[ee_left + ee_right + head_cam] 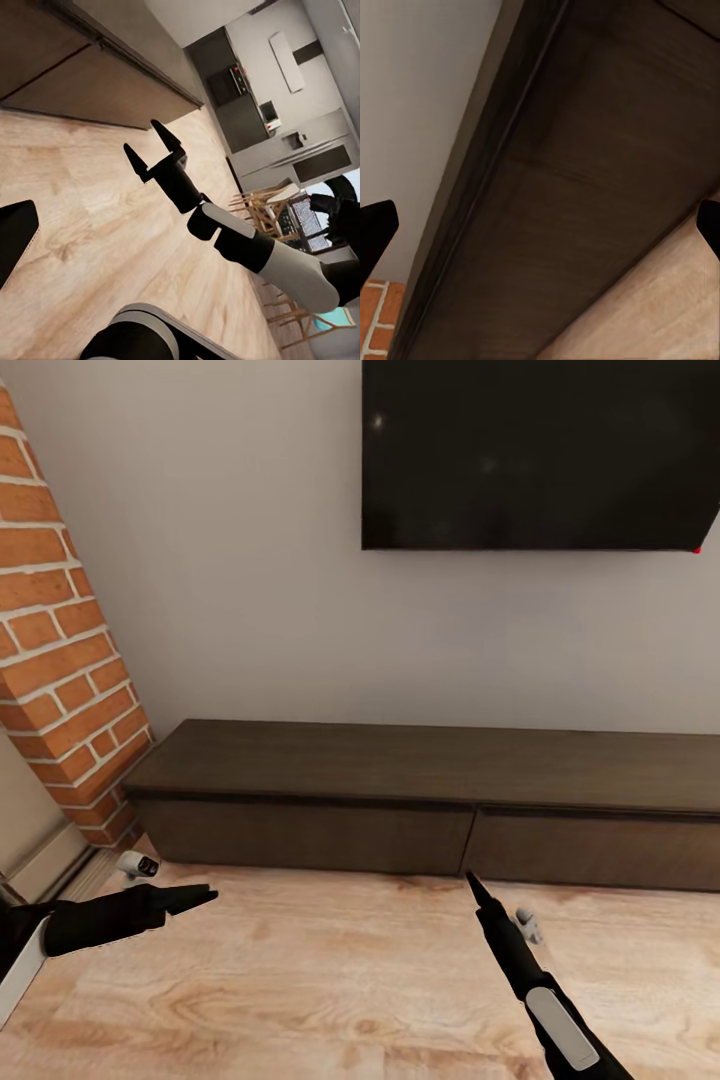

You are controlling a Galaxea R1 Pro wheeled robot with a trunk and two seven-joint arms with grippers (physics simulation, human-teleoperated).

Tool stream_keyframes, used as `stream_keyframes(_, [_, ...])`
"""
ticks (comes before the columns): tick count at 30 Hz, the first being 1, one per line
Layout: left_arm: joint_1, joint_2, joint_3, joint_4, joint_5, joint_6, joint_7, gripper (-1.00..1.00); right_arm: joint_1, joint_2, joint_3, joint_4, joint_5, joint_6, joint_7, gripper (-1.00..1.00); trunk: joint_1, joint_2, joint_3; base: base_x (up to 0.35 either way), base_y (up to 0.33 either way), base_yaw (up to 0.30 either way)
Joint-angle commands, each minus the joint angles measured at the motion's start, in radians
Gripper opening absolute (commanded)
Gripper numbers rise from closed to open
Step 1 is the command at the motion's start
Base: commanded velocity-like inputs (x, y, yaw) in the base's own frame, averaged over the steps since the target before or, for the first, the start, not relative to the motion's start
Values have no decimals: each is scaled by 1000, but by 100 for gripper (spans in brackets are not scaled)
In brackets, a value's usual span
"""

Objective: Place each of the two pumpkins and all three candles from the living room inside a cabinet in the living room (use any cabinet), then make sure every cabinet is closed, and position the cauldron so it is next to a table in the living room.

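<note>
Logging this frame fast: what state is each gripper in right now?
Left gripper: open, nothing visibly held.
Right gripper: open and empty, fingers spread, facing the cabinet.

My arms are matte black with white shell panels; each claw (154, 148) ends in two tapered black fingers.

The head camera looks down and forward at the cabinet (420, 800) from well back. The right wrist camera faces that cabinet's (585, 187) drawer fronts from close by. The left wrist camera looks sideways along the cabinet (90, 67), sharing its front edge.
</note>
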Motion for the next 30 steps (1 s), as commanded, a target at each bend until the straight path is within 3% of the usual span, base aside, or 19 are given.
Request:
stream_keyframes(1, [0,0,0,0,2,10,-1,100,-1,-1,7,1,-9,-8,2,100,0,0,-1,290,-11,0])
stream_keyframes(10, [0,1,0,0,4,9,-3,100,-1,-1,8,1,-20,-6,44,100,0,0,-1,209,-3,0])
stream_keyframes(18, [0,-7,-1,1,1,9,-3,100,-1,-1,11,1,-174,-4,130,100,0,0,-1,50,0,0])
stream_keyframes(30, [0,-7,-1,2,2,9,-3,100,-1,-1,10,15,-209,-2,157,100,0,0,-1,104,-4,0])
